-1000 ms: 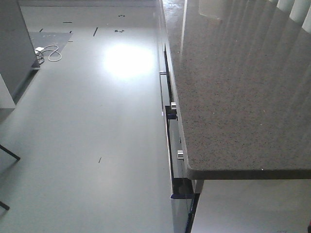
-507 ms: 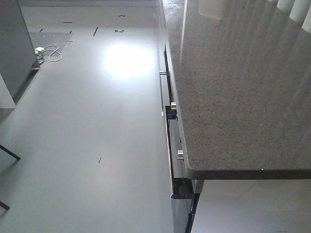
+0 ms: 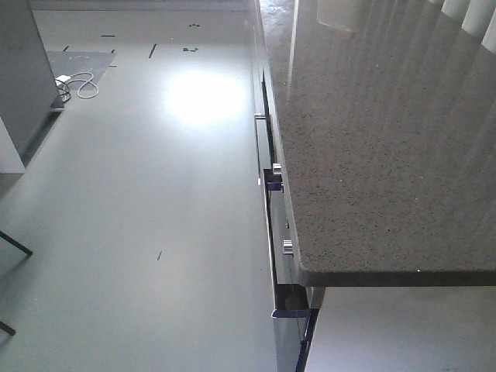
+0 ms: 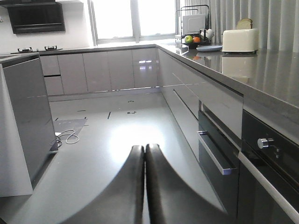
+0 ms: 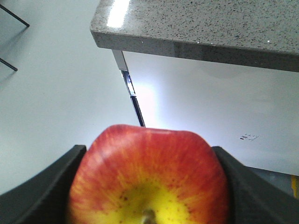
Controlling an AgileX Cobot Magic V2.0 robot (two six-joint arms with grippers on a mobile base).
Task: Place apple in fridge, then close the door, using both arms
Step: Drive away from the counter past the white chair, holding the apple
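My right gripper (image 5: pixel 149 151) is shut on the apple (image 5: pixel 148 175), which is red with a yellow patch round its stem and fills the gap between the black fingers (image 5: pixel 42 186). It hangs over the pale floor beside a countertop corner (image 5: pixel 107 32). My left gripper (image 4: pixel 145 148) is shut and empty, its two black fingers pressed together above the kitchen floor. A counter-high dark grey cabinet with a white side stands at the left; it also shows in the front view (image 3: pixel 19 70). The fridge's inside and door are not visible. Neither arm shows in the front view.
A speckled grey countertop (image 3: pixel 372 155) runs along the right above drawers with handles (image 3: pixel 267 182) and an oven with knobs (image 4: pixel 264 142). A white cable (image 3: pixel 77 84) lies on the floor by the grey body. A fruit basket (image 4: pixel 194 41) and a toaster (image 4: pixel 239 40) stand far back.
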